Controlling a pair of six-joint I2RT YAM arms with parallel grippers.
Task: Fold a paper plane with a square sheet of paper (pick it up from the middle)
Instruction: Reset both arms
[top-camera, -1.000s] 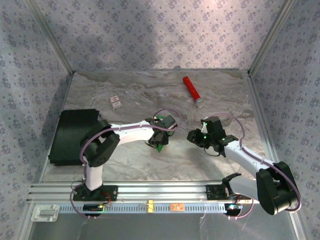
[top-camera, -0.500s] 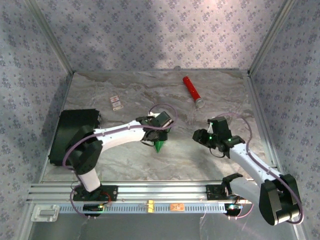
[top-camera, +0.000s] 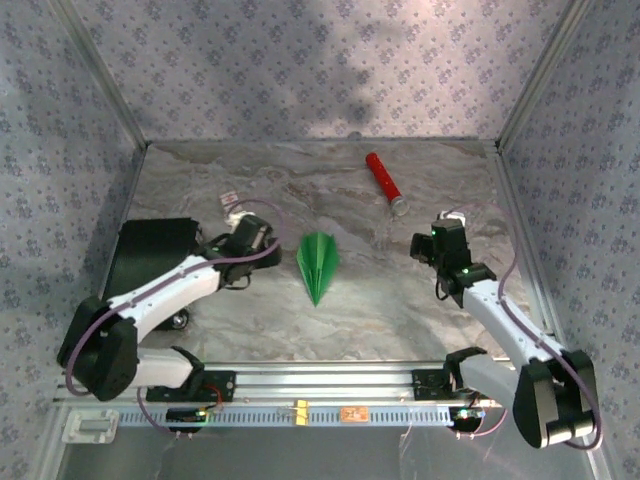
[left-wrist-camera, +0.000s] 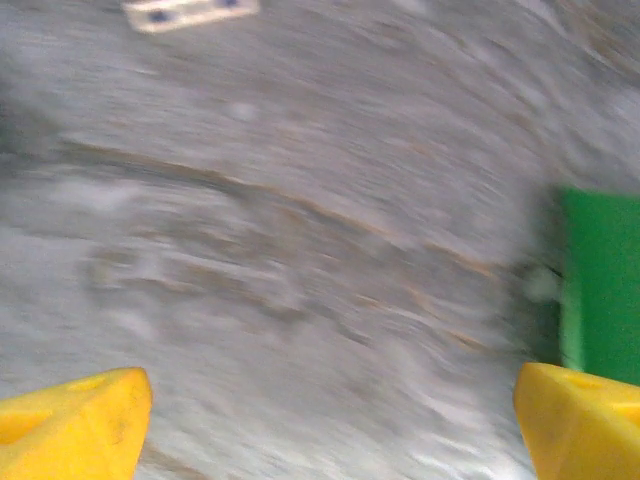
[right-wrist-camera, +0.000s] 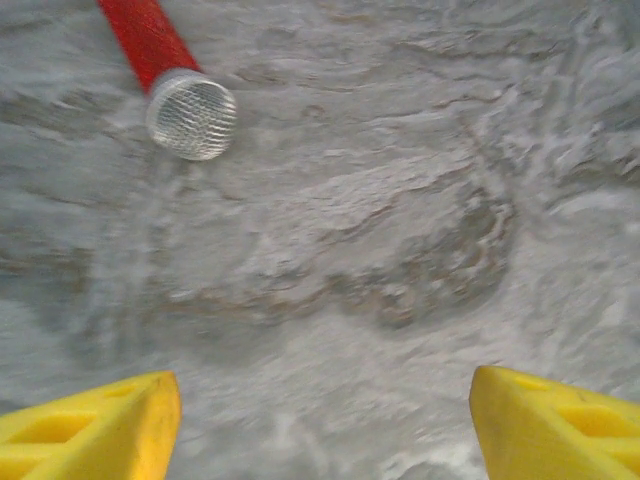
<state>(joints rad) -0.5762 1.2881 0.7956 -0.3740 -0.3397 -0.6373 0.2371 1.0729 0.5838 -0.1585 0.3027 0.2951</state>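
The paper plane (top-camera: 318, 265) lies flat in the middle of the table (top-camera: 380, 312), nose toward 6 o'clock, touched by neither claw. The left claw (left-wrist-camera: 330, 415) sits at its 9 o'clock, yellow fingers (left-wrist-camera: 75, 420) spread over bare table. Its blurred wrist view cuts the green paper off at 3 o'clock and a small card (left-wrist-camera: 190, 10) at 12. The right claw (right-wrist-camera: 325, 420), at the plane's 3 o'clock, is also spread and empty. The red cylinder (right-wrist-camera: 150, 45) is cropped at 11 o'clock, mesh end showing. The left arm partly hides the black box (top-camera: 150, 260).
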